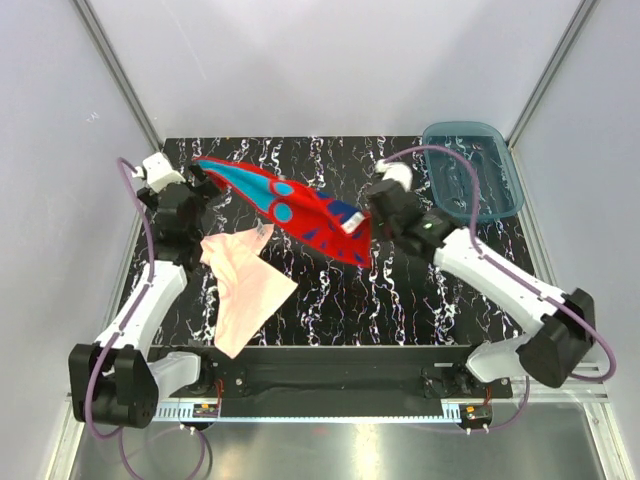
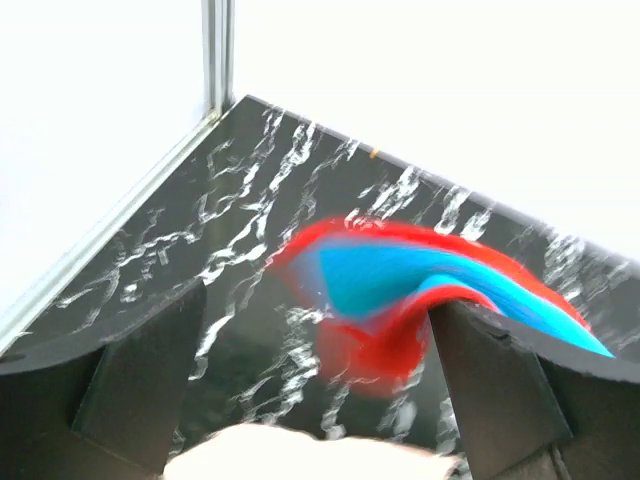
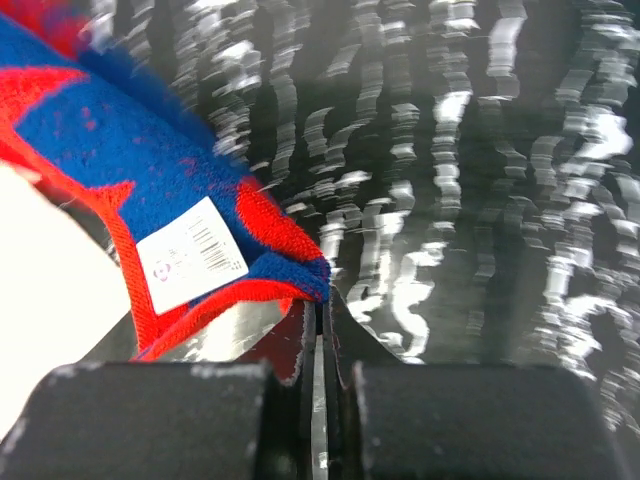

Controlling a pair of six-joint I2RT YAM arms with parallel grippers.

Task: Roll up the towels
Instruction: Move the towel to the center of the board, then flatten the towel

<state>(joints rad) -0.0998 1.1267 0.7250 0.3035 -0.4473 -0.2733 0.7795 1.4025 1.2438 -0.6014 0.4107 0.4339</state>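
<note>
The blue-and-red towel [image 1: 290, 205] hangs stretched above the far middle of the table [image 1: 400, 300], its right corner pinched in the closed right pincer [image 3: 320, 300], while the left pincer [image 2: 320, 300] gapes wide beside its left end, so that end may slip free and drop crumpled onto the peach towel [image 1: 245, 285].

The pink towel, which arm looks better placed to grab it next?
Probably the left. The pink towel lies close to the left gripper, whose fingers stand wide apart. The right gripper is farther off and shut on the blue towel's corner.
</note>
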